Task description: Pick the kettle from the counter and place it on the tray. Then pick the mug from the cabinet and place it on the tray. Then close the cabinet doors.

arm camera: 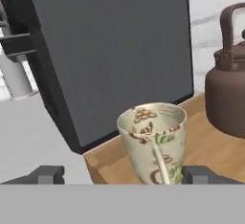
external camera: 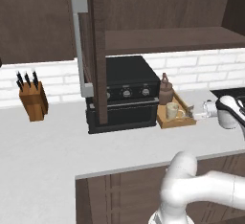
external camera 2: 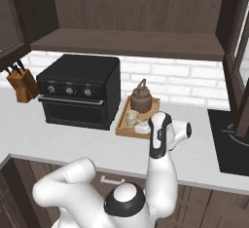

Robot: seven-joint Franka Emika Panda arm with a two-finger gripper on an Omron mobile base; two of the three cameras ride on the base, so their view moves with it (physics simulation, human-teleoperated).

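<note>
The cream mug stands upright on the wooden tray, and my gripper is open with one fingertip on either side of it, apart from its wall. The brown kettle sits on the same tray just behind. From the base, the kettle, mug and tray lie right of the oven on the counter, with the gripper at the tray's right side. The cabinet stands open, its shelf bare. One cabinet door hangs open in front of the oven.
A black oven stands on the counter just left of the tray. A wooden knife block is at the far left by the tiled wall. A dark cooktop lies to the right. Another open door juts out at the right.
</note>
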